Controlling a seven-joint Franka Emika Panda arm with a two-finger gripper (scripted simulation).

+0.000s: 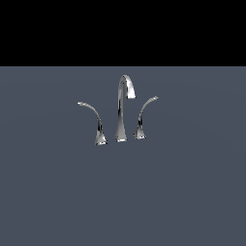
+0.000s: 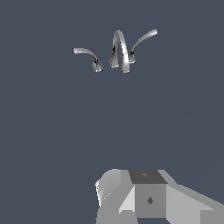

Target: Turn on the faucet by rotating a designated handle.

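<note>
The chrome faucet stands on a flat grey surface, its tall hooked spout [image 1: 121,108] in the middle. On the exterior view's right rises the designated handle [image 1: 143,116], a short, steep curved lever on a small flared base. A longer, wider-sweeping lever [image 1: 94,120] is on the exterior view's left. The wrist view shows the same set from far off: spout [image 2: 120,50], designated handle [image 2: 141,41], long lever [image 2: 87,56]. Only a blocky grey part of my gripper [image 2: 148,199] shows in that view, well away from the faucet and touching nothing. Its fingers cannot be made out. The exterior view does not show the gripper.
A plain blue-grey surface [image 1: 123,192] surrounds the faucet on all sides. A black band fills the exterior view above that surface. No other objects are in view.
</note>
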